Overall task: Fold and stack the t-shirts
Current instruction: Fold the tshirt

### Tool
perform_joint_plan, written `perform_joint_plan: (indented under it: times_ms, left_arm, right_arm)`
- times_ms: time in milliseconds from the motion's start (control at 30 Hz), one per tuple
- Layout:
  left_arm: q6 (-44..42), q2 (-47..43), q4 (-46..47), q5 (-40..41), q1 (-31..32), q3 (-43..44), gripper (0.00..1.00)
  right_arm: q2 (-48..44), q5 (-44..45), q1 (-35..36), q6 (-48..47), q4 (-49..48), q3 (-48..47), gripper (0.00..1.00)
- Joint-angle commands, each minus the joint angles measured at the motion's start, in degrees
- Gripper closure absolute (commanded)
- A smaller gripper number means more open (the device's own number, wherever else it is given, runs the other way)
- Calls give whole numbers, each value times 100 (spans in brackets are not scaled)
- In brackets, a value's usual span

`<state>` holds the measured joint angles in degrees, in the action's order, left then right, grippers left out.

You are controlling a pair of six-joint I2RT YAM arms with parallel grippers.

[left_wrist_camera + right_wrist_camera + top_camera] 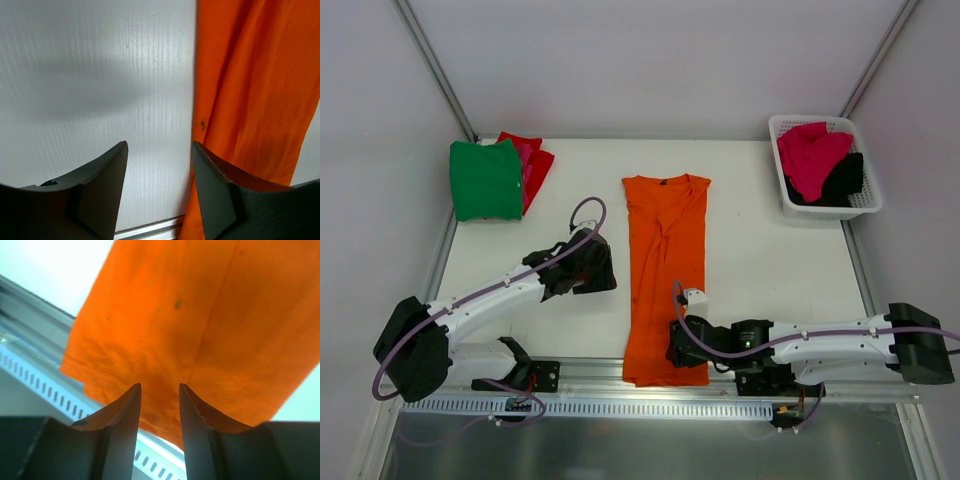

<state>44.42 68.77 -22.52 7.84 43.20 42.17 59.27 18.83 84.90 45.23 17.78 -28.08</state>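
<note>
White desk [760, 250] between pale walls carries the bright orange soft-cloth t-shirt [665, 260], lying lengthwise at its middle with its hem at the near edge. Left tool [159, 150] hovers spread just beside the shirt's left edge, gripping nothing. Right tool [160, 387] sits over the hem, jaws narrowly apart; it pinches no cloth yet. Catching only one layer, or lifting one-sided, would likely skew the fold.

Five tees: orange tee [665, 280], green tee [485, 180], red tee [540, 165], magenta tee [810, 155], black tee [845, 180]; one basket [860, 205].
</note>
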Motion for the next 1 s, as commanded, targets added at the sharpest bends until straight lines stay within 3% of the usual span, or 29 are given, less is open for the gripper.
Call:
perform_joint_plan:
  times_ms: [0, 300, 633, 733, 967]
  left_arm:
    - [128, 101, 81, 174, 57, 10, 46]
    - [172, 321, 73, 218, 92, 28, 46]
    - [216, 242, 81, 289, 101, -60, 46]
    - [225, 207, 81, 297, 92, -95, 45]
    - [242, 233, 81, 289, 101, -86, 46]
  right_arm:
    - [-178, -265, 35, -85, -477, -5, 61]
    - [-74, -555, 132, -50, -802, 65, 62]
    - [1069, -1057, 167, -243, -1242, -418, 64]
    - [1131, -1057, 184, -243, -1251, -427, 69]
    - [1017, -986, 184, -199, -1242, -330, 92]
